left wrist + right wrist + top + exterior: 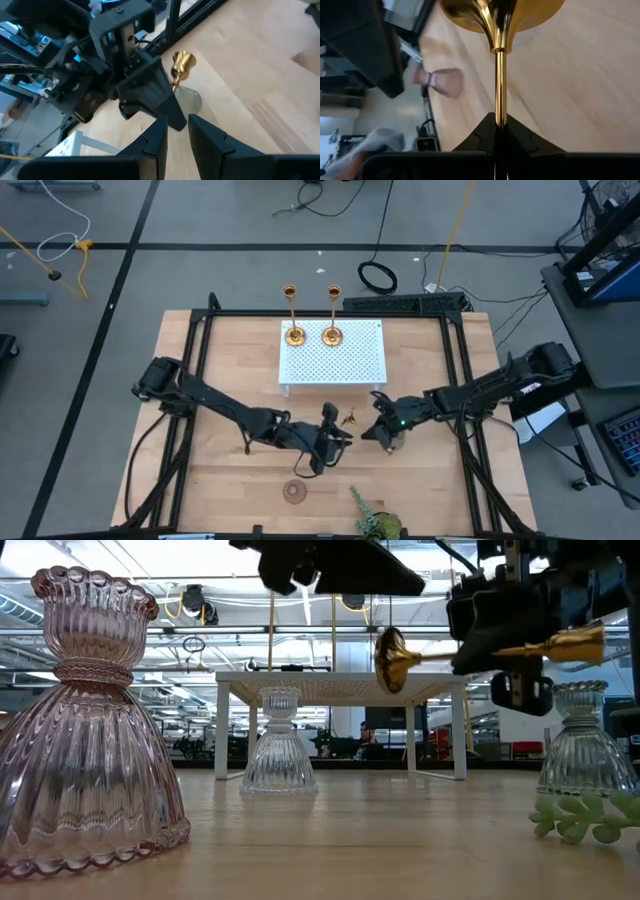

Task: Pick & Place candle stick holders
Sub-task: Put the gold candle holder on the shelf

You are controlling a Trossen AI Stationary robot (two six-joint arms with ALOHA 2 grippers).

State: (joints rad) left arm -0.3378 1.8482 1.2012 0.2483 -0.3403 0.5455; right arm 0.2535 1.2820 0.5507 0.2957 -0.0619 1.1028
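Clamped in the right gripper at centre frame, a third gold candlestick is held sideways above the table, two candlesticks already stand on the white stand, the left gripper is slightly parted, glass holders remaining.

The right tool pinches 1 gold candlestick's stem; farther off, seemingly a pink holder.

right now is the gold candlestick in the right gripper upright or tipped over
Tipped. The gold candlestick lies level in the air in the low view, base toward the white stand, stem pinched in the shut right gripper.
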